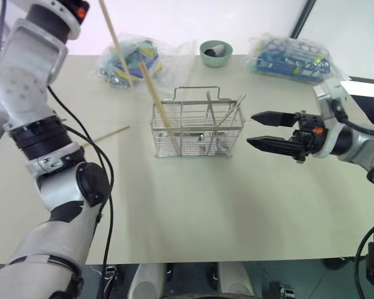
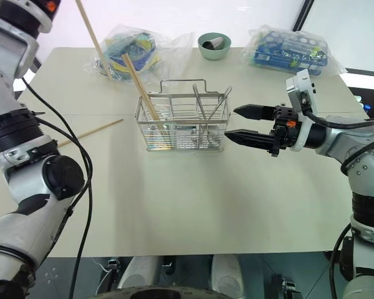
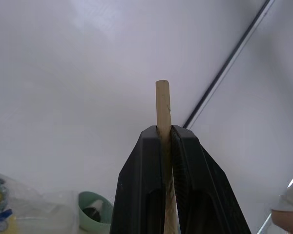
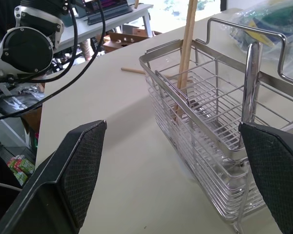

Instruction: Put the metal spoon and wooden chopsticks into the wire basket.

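Observation:
The wire basket (image 1: 197, 126) stands at the middle of the table. Two wooden chopsticks lean upright in its left compartment. Two slim shiny metal handles (image 1: 210, 115) lean in its right half; I cannot tell which is the metal spoon. A third chopstick (image 1: 115, 40) hangs slanted above the table's far left, with my left gripper (image 3: 163, 129) shut on its upper end. A fourth chopstick (image 1: 106, 136) lies flat on the table, left of the basket. My right gripper (image 1: 250, 129) hovers open just right of the basket, pointing at it.
A round green bowl (image 1: 215, 53) sits behind the basket at the table's far edge. Clear plastic bags with coloured contents lie at the far left (image 1: 132, 61) and far right (image 1: 292, 57). A black cable (image 1: 106, 187) hangs along my left arm.

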